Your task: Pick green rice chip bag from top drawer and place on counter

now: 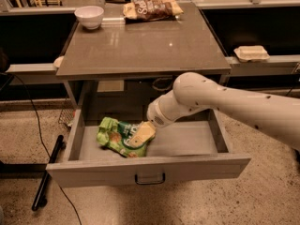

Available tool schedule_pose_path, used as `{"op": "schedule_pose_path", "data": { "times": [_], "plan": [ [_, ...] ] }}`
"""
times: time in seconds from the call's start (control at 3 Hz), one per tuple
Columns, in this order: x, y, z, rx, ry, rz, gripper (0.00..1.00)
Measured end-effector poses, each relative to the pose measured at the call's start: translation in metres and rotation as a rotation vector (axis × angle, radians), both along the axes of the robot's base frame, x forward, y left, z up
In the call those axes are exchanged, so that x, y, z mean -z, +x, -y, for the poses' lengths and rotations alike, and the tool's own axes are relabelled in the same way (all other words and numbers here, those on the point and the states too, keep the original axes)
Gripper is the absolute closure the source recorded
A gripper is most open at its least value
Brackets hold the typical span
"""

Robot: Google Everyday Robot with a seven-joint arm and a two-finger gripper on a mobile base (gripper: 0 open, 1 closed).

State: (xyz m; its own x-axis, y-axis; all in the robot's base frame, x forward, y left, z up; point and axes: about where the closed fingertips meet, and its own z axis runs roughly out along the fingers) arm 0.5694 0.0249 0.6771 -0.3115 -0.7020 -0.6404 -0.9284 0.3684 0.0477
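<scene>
You have the end effector (142,134) low in the drawer (187,138), on the bag (114,135), right end, to grasp | grip: cannot tell | bag: drawer left, not yet on worktop (140,46)

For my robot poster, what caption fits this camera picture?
End effector at the green rice chip bag in the open top drawer.

The gripper (142,135), low in the left half of the top drawer (112,170), covers the right end of the green rice chip bag (115,136), whose lettering is too blurred to read. Above the drawer's right side, the arm (243,107) runs off the right edge.
</scene>
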Motion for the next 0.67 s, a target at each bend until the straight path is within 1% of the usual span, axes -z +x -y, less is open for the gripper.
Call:
{"op": "schedule_pose_path", "data": {
  "times": [0.33,0.67],
  "plan": [
    [0.02,0.007,-0.012,-0.004,-0.012,-0.006,0.0],
    [0.033,0.01,-0.022,-0.012,-0.014,-0.014,0.0]
  ]
}}
